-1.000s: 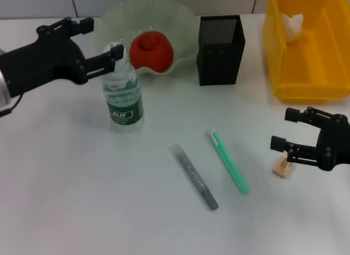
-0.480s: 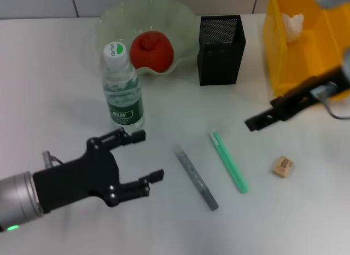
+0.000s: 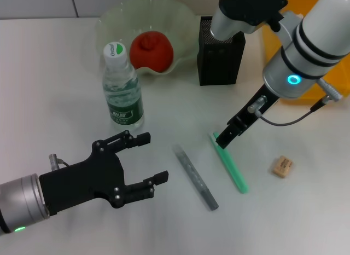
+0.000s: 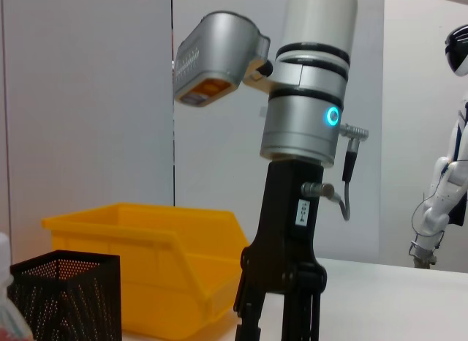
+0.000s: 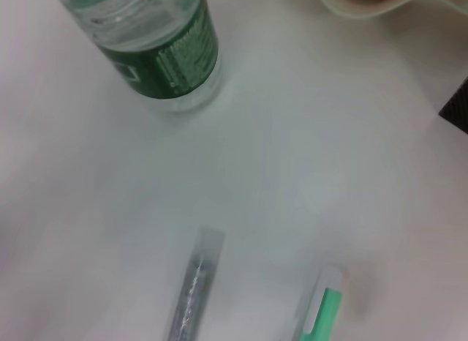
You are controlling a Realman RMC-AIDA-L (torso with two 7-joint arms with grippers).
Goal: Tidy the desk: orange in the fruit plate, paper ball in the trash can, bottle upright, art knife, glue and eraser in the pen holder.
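Swung in since before, right hand [image 3: 225, 139] meets green art knife [image 3: 229, 162], grip open; left hand [image 3: 143, 162] spread near bottle [image 3: 123, 91].

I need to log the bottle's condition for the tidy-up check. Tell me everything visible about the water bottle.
The bottle is small, of clear plastic, with a dark green label around its lower body and a white cap bearing a green mark. It stands upright on the white desk, just in front of the pale-green fruit plate that holds the orange. Nothing grips or touches it: the left gripper hangs open nearer the robot, apart from it. The right wrist view shows its label and ribbed clear body.
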